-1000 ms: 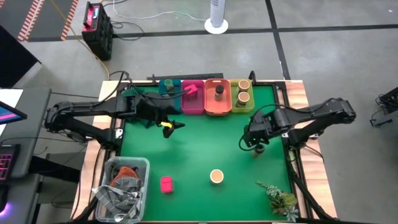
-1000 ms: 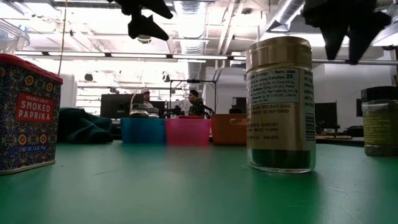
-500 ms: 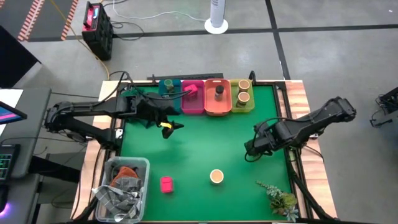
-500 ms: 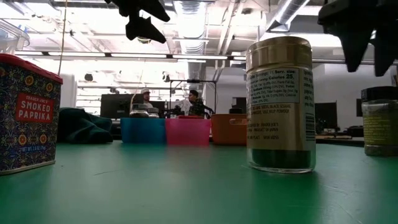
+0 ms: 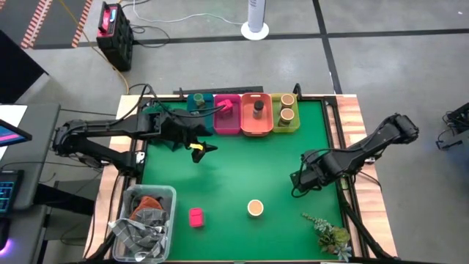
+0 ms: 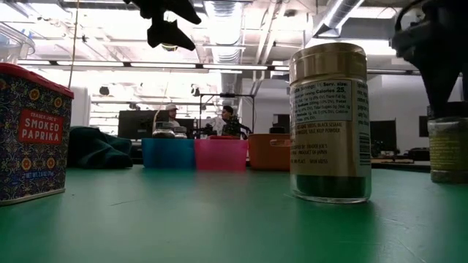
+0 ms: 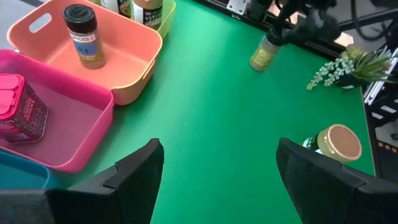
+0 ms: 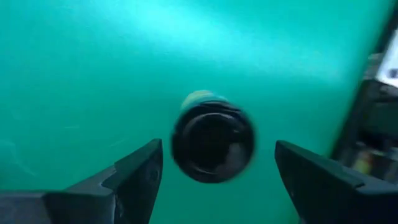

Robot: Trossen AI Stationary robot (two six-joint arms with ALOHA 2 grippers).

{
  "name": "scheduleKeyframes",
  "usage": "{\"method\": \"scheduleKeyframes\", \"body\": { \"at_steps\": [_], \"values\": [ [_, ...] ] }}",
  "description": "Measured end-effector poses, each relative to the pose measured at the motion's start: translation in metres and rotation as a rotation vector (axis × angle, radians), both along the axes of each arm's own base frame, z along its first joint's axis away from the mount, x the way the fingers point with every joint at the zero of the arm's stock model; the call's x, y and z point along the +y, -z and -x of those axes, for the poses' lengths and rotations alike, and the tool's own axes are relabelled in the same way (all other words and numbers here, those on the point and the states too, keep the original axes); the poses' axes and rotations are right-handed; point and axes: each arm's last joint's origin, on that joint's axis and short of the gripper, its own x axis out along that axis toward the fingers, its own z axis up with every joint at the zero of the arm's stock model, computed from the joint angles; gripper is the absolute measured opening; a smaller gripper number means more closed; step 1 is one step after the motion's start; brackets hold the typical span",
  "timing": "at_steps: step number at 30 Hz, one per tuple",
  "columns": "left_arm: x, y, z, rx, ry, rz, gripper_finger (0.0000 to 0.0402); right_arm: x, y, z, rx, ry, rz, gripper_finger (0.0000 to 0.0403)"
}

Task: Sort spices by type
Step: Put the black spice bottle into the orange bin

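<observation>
My right gripper point(image 5: 300, 182) is open and points down over a glass jar with a dark lid point(image 8: 212, 142), which stands upright on the green mat near the table's right edge. Its fingers stand on either side of the lid without touching it. In the low view the gripper point(image 6: 437, 62) hangs just over that jar point(image 6: 447, 150). My left gripper point(image 5: 196, 147) hovers open above the mat in front of the bins. A tan-lidded jar point(image 5: 254, 208) and a pink box point(image 5: 196, 217) stand on the near part of the mat. The bins hold more spices.
Blue point(image 5: 196, 101), pink point(image 5: 227, 116), orange point(image 5: 256, 117) and yellow point(image 5: 286, 114) bins line the far edge. A clear tub of cloth point(image 5: 143, 214) sits at the near left corner and a plant sprig point(image 5: 330, 235) at the near right. The mat's middle is bare.
My right gripper has moved toward the table's near edge and come down over the dark-lidded jar, so that its fingers now flank the lid. The jar has not moved.
</observation>
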Motion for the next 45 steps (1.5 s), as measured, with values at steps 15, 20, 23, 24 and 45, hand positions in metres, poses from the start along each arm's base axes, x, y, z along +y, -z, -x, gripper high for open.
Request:
{"method": "scheduleKeyframes", "body": {
  "at_steps": [15,20,23,24,45],
  "values": [
    [0.001,0.005,-0.014,-0.024,0.01,0.015,0.0295,-0.01,0.04,-0.004,-0.055,0.034,-0.018,0.0331],
    [0.001,0.011,-0.021,-0.012,0.017,0.025,0.0295,-0.015,0.041,-0.008,-0.077,0.02,-0.02,0.0324],
    [0.002,0.014,-0.025,-0.003,0.017,0.025,0.0295,-0.017,0.04,-0.013,-0.112,0.0,-0.032,0.0303],
    [0.002,0.015,-0.026,-0.006,0.017,0.025,0.0295,-0.017,0.04,-0.014,-0.12,0.001,-0.036,0.0295],
    [0.008,0.012,-0.029,-0.028,0.007,0.069,0.0295,-0.026,0.034,-0.017,-0.151,-0.006,-0.096,0.0224]
  ]
}}
